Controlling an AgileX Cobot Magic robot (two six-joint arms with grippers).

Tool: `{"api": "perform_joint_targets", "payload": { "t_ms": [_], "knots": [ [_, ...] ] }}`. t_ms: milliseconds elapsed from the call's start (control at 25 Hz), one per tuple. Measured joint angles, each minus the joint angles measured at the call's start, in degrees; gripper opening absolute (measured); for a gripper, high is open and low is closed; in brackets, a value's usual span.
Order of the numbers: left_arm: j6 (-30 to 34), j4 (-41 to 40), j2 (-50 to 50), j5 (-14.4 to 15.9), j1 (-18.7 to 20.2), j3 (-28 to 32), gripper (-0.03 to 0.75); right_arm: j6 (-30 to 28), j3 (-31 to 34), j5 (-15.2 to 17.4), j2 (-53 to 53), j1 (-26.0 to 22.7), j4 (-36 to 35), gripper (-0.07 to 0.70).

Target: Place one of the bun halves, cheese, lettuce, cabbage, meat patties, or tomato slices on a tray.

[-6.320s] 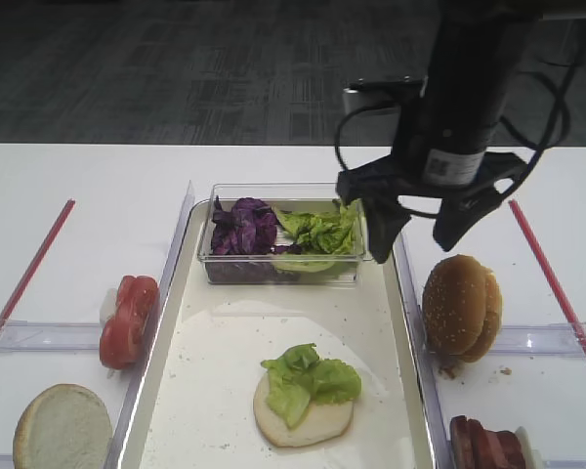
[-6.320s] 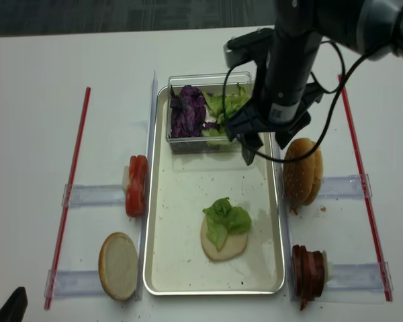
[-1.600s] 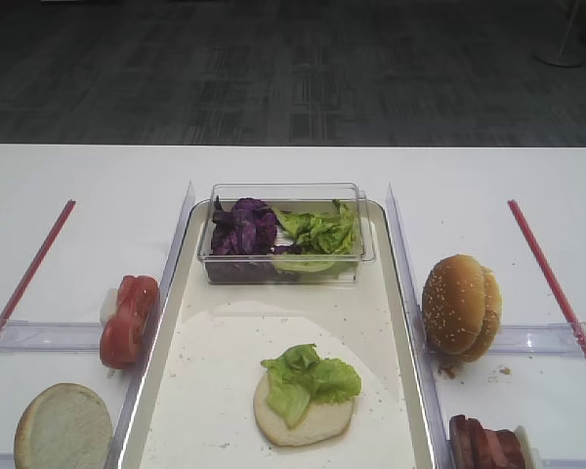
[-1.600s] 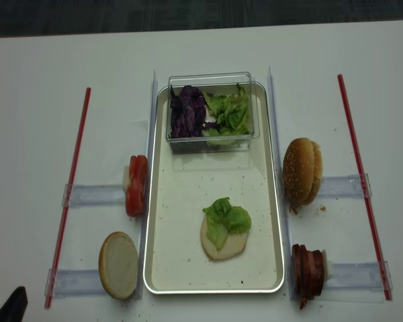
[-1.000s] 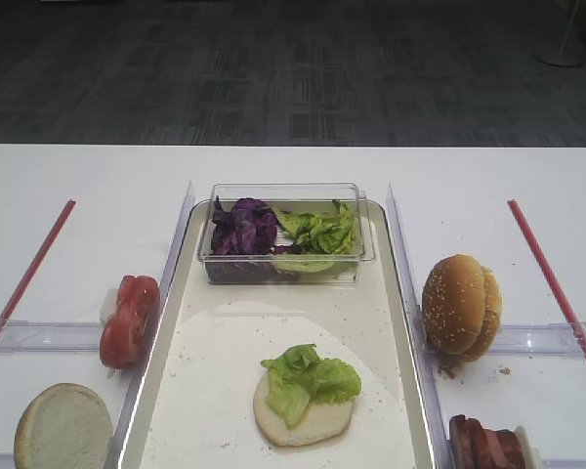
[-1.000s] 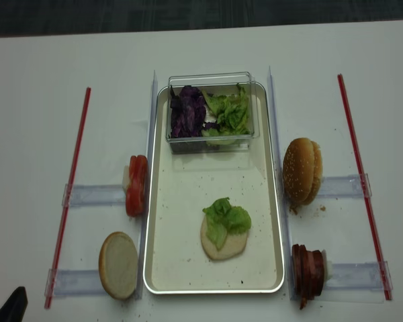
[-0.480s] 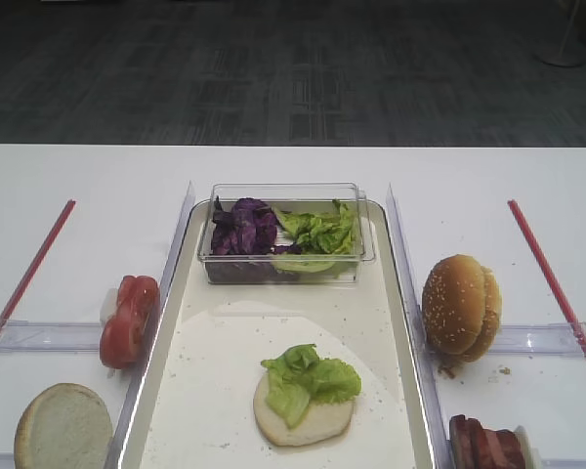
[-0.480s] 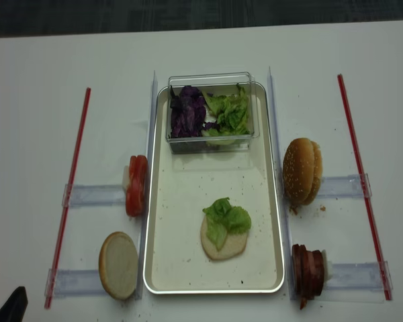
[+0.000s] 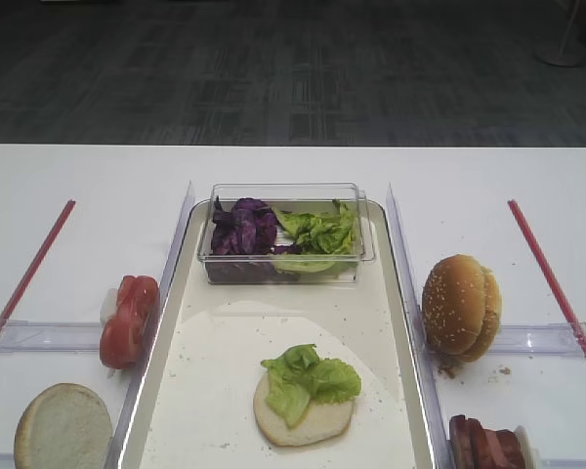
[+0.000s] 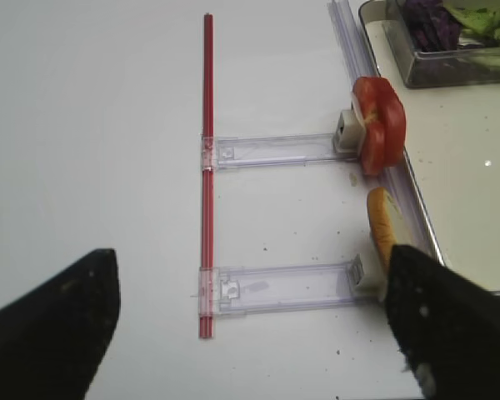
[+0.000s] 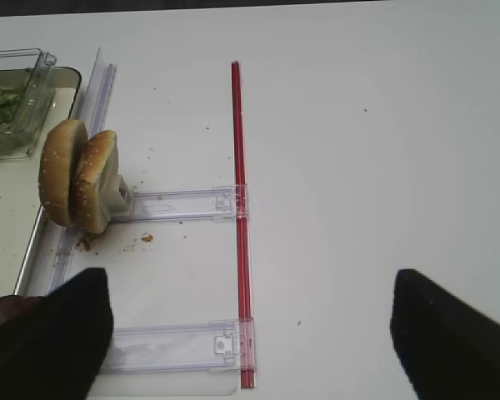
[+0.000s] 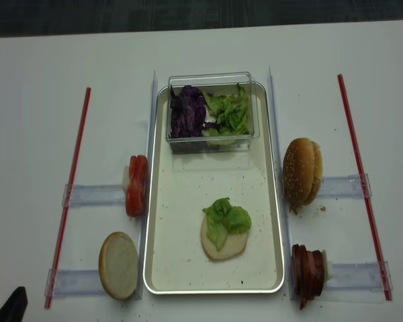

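The cream tray holds a pale bun half with a lettuce leaf on top. More lettuce and purple cabbage lie in a clear box. Tomato slices and a flat bun half sit to the left. Sesame bun halves and meat patties sit to the right. No cheese is in view. My right gripper and left gripper both stand open over bare table, holding nothing.
Red strips run down both sides of the white table. Clear plastic rails hold the food rows beside the tray. A black tip shows in the bottom left corner of the realsense view.
The right arm that hung over the clear box several seconds ago has left both exterior views. Nothing has moved over the last second.
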State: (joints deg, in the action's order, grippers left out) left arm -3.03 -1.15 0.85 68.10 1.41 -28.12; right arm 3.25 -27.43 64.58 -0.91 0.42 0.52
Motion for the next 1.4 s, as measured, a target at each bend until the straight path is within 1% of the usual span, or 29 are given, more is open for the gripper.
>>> {"api": "perform_joint_targets", "payload": {
  "t_ms": [1400],
  "knots": [
    [0.0, 0.0, 0.0, 0.0, 0.0, 0.0, 0.597, 0.0, 0.0, 0.0, 0.0, 0.0, 0.2, 0.687]
  ]
}}
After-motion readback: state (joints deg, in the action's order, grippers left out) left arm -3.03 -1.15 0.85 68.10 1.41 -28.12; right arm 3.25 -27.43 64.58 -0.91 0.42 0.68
